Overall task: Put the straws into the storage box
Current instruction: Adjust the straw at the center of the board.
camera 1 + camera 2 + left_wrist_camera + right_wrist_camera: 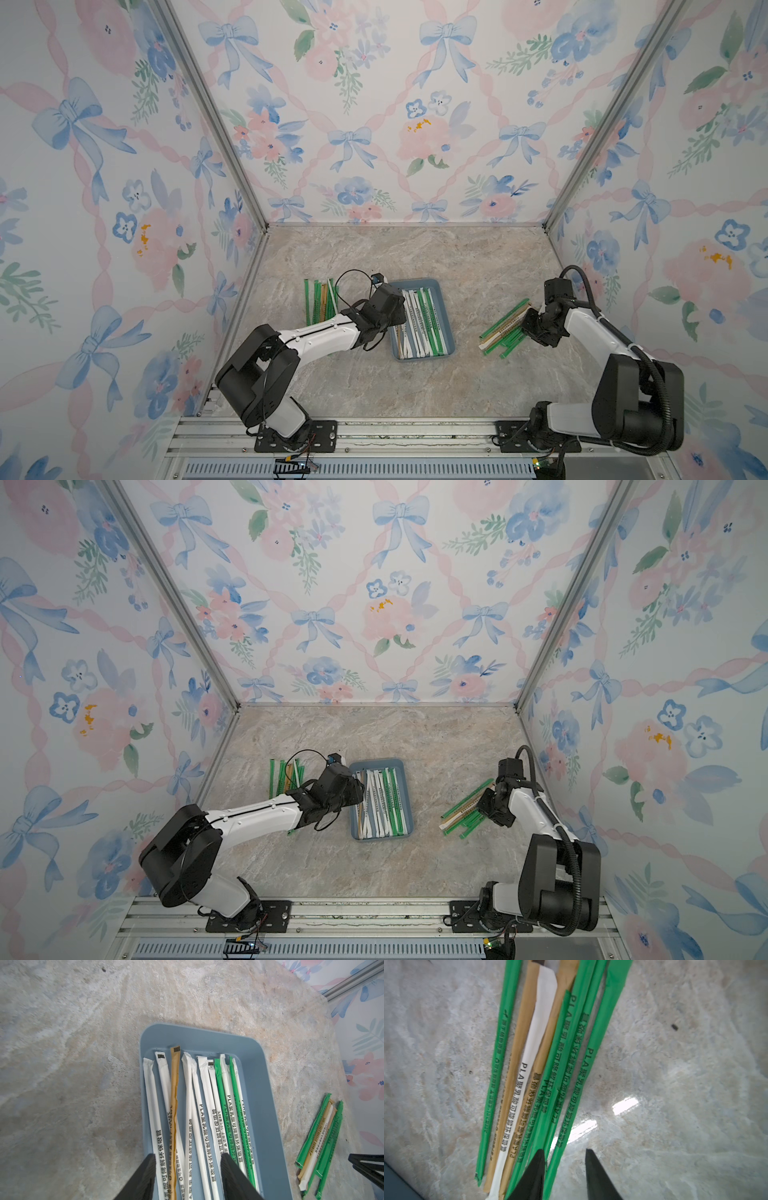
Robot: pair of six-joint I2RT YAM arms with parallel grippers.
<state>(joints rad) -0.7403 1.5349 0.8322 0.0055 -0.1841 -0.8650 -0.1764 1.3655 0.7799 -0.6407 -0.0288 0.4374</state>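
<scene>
The storage box [424, 358] [382, 837], a shallow blue-grey tray, lies mid-table with several white, green and tan straws [424, 324] [199, 1105] lengthwise in it. My left gripper [188, 1156] hangs open over the box's left half, with nothing between its fingers. More straws lie in a slanted pile [505, 328] [465, 810] [529, 1053] right of the box. My right gripper [564, 1150] is open low over that pile's near end, one green straw [591, 1043] running between its fingers. A third bunch of straws [318, 299] [284, 777] lies left of the box, partly behind my left arm.
Flowered walls with aluminium corner posts [249, 199] [557, 212] close the marble table [415, 386] on three sides. A metal rail [415, 436] carrying both arm bases runs along the front edge. The left forearm [324, 332] crosses over the near end of the left bunch.
</scene>
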